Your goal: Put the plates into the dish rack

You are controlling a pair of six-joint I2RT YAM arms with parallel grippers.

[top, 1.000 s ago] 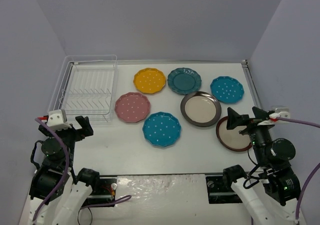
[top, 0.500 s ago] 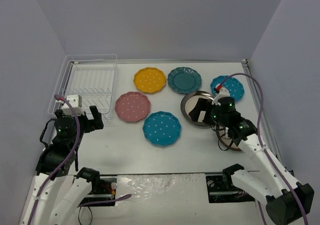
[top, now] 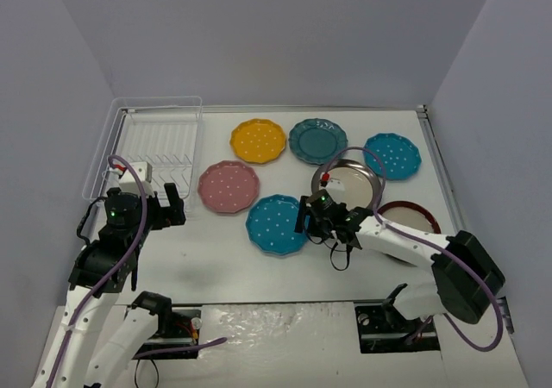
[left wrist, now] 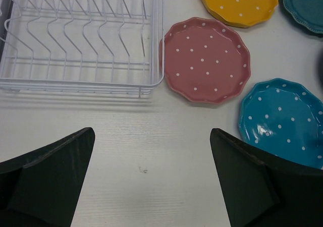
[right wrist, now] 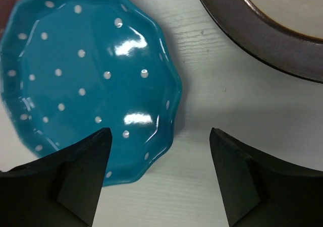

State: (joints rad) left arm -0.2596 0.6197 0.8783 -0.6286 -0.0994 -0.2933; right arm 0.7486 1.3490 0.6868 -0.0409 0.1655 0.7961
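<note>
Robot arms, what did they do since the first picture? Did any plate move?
The right tool swung left from the brown-rimmed plate to the right edge of the near blue plate, holding nothing. The left tool reached forward toward the dish rack, wide open. No plate moved, nor the rack.

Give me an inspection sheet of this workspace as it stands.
Surface: white table, no spills seen.
Job's things: dish rack far left, no plates in it; seven plates flat on the table: yellow plate, teal plate, far blue plate, pink plate, near blue plate, cream-centred plate, another dark-rimmed plate partly behind the right arm.
Clutter: nothing seen.
Grippers: left gripper open above bare table near the rack; right gripper open, straddling the near blue plate's rim.
Cables: purple cables loop along both arms.
Surroundings: plain grey walls.
</note>
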